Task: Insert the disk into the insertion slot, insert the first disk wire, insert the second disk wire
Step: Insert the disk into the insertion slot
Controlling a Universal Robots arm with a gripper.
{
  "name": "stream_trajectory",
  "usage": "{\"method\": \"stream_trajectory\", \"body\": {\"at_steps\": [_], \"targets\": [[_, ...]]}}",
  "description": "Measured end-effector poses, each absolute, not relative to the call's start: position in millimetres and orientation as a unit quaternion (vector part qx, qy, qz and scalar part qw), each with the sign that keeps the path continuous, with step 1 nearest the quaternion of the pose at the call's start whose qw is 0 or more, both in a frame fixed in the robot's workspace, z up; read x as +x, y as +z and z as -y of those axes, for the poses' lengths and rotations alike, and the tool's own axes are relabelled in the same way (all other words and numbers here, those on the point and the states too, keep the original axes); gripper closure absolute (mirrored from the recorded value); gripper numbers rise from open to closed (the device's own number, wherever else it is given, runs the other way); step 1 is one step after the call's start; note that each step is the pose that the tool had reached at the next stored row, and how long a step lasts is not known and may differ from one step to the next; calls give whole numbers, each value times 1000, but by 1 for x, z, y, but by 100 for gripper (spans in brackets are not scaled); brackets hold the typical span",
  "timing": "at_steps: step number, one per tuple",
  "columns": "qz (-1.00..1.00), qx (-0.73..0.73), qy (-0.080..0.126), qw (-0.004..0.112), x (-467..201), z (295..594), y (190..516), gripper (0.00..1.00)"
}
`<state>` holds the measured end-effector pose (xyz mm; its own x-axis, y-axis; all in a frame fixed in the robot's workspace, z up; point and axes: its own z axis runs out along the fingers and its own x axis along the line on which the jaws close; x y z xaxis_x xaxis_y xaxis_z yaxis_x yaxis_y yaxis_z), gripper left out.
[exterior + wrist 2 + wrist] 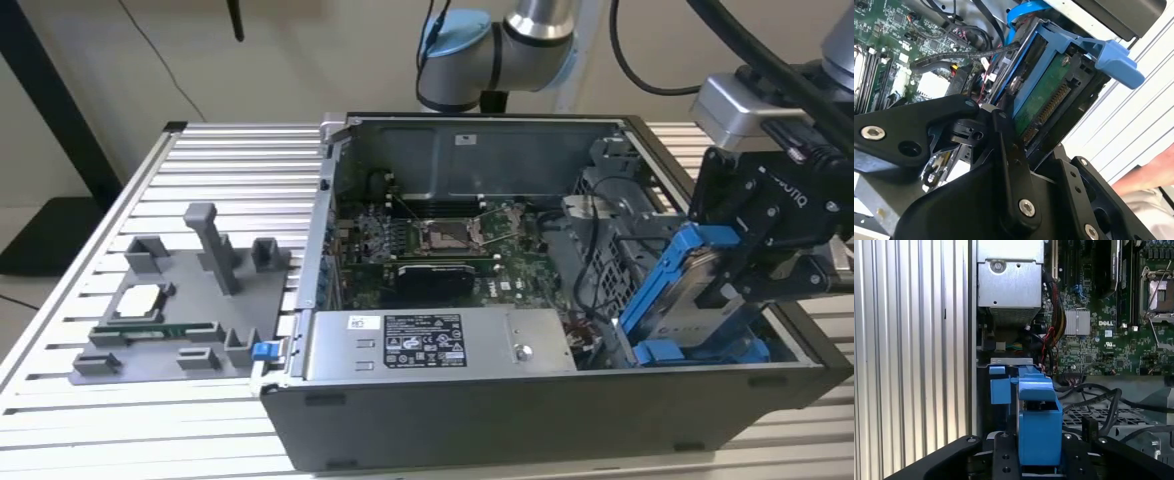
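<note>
The disk, silver in its blue carrier frame, is clamped in the claw. You see the claw closed on the carrier, with the black fingers pressed against the frame in the second wrist view. The disk stands steeply tilted. Its lower end reaches down past the fingertips into the open computer case, and its upper end lies back between the fingers toward the claw's body. Its green circuit board, with a connector row, faces out in the second wrist view.

The insertion slot, a grey sheet-metal bay, lies just beside and below the claw, toward the case's middle. You cannot tell how deep the disk's lower end sits in it.

The arm rises behind the case's rear wall. Its wrist hangs above the case's corner at the exterior view's right, with the claw aimed almost straight down. Black cables loop over the bay just beyond the claw.

Farther from the claw lie the motherboard and the grey power-supply box along the case's near wall. Well apart from the claw, outside the case, a grey parts fixture rests on the ribbed aluminium worktop.
</note>
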<state>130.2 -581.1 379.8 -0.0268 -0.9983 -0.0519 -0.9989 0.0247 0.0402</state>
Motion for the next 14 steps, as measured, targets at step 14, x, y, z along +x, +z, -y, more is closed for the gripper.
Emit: {"method": "stream_trajectory", "body": {"at_steps": [14], "targets": [[-716,-698,33,5,130,581,376,100]]}}
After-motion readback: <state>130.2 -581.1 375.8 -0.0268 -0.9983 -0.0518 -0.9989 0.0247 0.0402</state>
